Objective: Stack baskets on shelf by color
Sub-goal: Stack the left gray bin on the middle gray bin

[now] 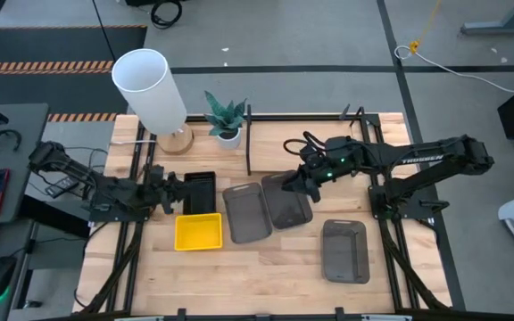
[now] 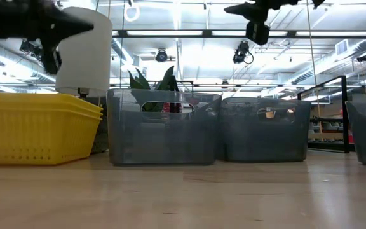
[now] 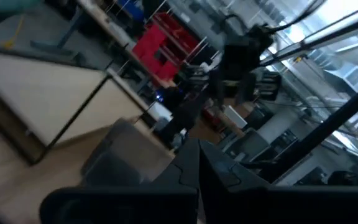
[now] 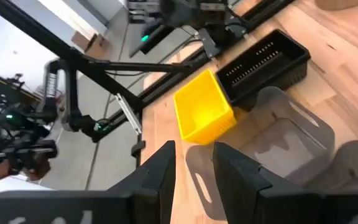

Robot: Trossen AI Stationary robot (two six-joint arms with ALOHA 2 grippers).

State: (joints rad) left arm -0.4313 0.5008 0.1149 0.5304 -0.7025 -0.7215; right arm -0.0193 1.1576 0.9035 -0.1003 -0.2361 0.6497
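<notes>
The yellow basket (image 1: 198,232) (image 2: 33,127) (image 4: 204,112) shows stacked rims in the low view. Right behind it sits the black mesh basket (image 1: 200,191) (image 4: 263,62). Two dark grey baskets (image 1: 246,212) (image 1: 288,201) stand side by side at mid-table, and a third grey basket (image 1: 344,251) rests alone toward the near right. My left gripper (image 1: 177,191) (image 2: 86,27) (image 3: 197,177) is shut, raised beside the black basket. My right gripper (image 1: 286,185) (image 4: 194,163) hovers open over the grey pair's far edge. The shelf (image 1: 249,143) stands at the far right.
A white cylindrical lamp (image 1: 153,94) and a small potted plant (image 1: 227,118) stand at the table's far left. The shelf's black bar (image 2: 345,114) rises at the right in the low view. Bare wood lies along the near edge (image 1: 257,285).
</notes>
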